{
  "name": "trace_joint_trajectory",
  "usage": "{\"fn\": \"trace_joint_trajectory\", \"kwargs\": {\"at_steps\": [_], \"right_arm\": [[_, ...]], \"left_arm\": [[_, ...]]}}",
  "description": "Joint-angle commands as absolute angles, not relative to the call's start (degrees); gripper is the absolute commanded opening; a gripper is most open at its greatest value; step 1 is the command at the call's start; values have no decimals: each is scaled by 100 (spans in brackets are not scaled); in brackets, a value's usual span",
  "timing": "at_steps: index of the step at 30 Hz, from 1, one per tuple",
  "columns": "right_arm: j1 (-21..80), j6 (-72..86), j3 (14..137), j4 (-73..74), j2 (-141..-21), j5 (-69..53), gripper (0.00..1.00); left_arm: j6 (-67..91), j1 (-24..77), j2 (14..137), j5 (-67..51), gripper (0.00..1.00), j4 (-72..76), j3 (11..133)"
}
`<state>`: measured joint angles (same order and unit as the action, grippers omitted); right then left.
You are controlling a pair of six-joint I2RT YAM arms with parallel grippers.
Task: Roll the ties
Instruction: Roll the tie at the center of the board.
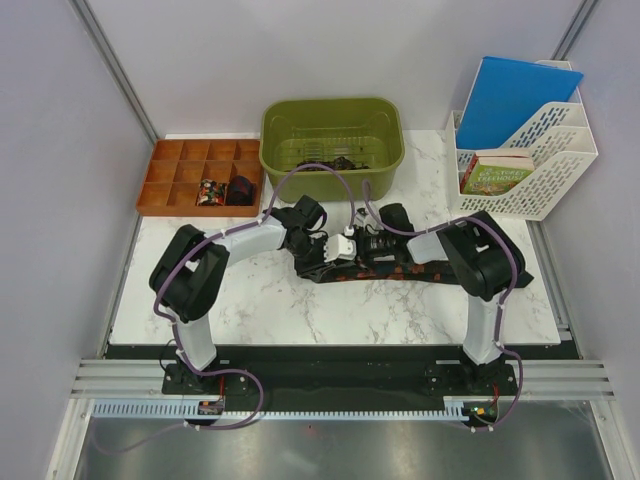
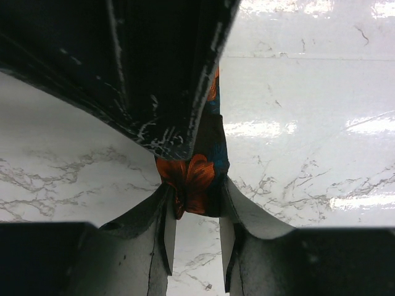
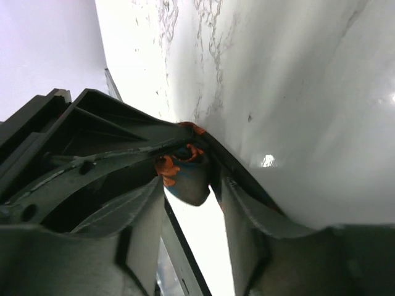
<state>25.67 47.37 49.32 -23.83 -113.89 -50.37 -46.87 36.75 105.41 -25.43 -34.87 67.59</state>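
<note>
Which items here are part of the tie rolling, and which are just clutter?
Job:
black fabric necktie with orange-red blotches, lying across the white marble table
small rolled ties in the orange compartment tray
dark fabric, likely more ties, in the green plastic tub

Lying about:
white plastic file rack
blue folder in it
green-covered book in it

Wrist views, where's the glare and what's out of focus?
Left wrist: bright glare streaks across the table, with the tie in focus. Right wrist: the table is washed out to near white, and the near fingers are soft. Top external: evenly lit and sharp.
</note>
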Motion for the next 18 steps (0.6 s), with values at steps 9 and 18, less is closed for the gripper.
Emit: {"fn": "trace_joint_trajectory", "kwargs": {"at_steps": [9, 18], "right_arm": [[2435, 3990, 5229, -1187, -10793, -5220, 55], [2163, 3141, 5458, -258, -10354, -5255, 71]], "left_arm": [[-5660, 3419, 10538, -2259, 11, -4526, 6662], [-6407, 3111, 10573, -2364, 11, -5150, 6891]]}}
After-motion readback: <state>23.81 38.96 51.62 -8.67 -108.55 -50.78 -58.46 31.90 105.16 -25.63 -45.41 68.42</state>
